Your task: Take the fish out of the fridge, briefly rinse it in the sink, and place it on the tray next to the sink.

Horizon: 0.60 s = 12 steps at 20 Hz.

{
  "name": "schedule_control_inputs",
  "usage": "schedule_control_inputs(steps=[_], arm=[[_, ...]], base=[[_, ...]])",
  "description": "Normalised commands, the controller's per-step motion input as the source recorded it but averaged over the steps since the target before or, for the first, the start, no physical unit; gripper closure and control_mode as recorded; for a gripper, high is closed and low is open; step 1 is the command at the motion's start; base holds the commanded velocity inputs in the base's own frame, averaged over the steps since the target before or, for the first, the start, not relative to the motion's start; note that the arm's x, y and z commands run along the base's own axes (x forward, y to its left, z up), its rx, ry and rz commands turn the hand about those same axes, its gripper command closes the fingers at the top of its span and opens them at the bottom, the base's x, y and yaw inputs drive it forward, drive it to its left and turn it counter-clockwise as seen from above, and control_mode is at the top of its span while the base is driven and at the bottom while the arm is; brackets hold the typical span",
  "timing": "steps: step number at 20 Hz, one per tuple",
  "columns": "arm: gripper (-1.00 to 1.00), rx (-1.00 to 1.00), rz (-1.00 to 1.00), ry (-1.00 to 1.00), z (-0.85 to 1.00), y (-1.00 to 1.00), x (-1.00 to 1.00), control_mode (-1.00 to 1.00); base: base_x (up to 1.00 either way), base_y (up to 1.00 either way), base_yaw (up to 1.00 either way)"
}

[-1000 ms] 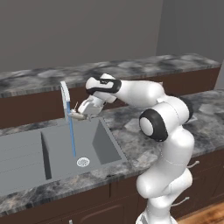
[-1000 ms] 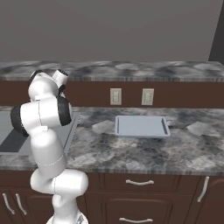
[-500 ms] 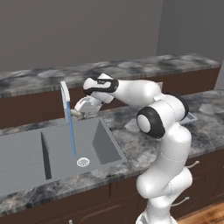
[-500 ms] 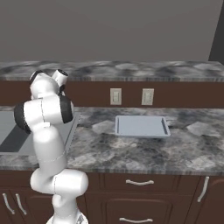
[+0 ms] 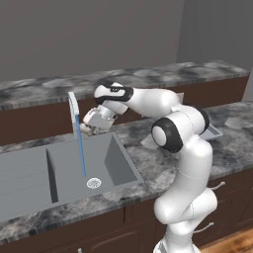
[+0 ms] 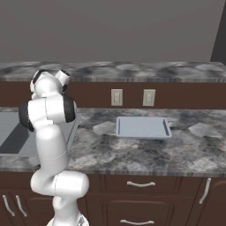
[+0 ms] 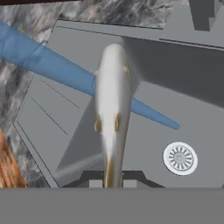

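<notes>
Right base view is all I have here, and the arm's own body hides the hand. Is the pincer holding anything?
Observer: Yes. In the hand view the pincer is shut on the fish by one end, with the rest of the fish pointing away from the hand.
Operator: Where is it over the sink?
Observer: The left base view puts the pincer at the back edge of the sink, right of the faucet.
Operator: Water running?
Observer: Yes, a blue stream falls toward the drain.
</notes>
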Motion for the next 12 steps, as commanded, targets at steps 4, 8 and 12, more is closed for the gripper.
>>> schedule_control_inputs(steps=[4,8,12], arm=[[1.00,-0.04,0.01,0.16,-0.17,0.11,-0.07,-1.00],[1.00,-0.01,0.02,0.08,-0.05,0.06,-0.19,-1.00],[1.00,-0.02,0.00,0.00,-0.06,0.00,-0.02,-1.00]], base=[[0.00,0.00,0.00],[0.00,0.00,0.00],[0.00,0.00,0.00]])
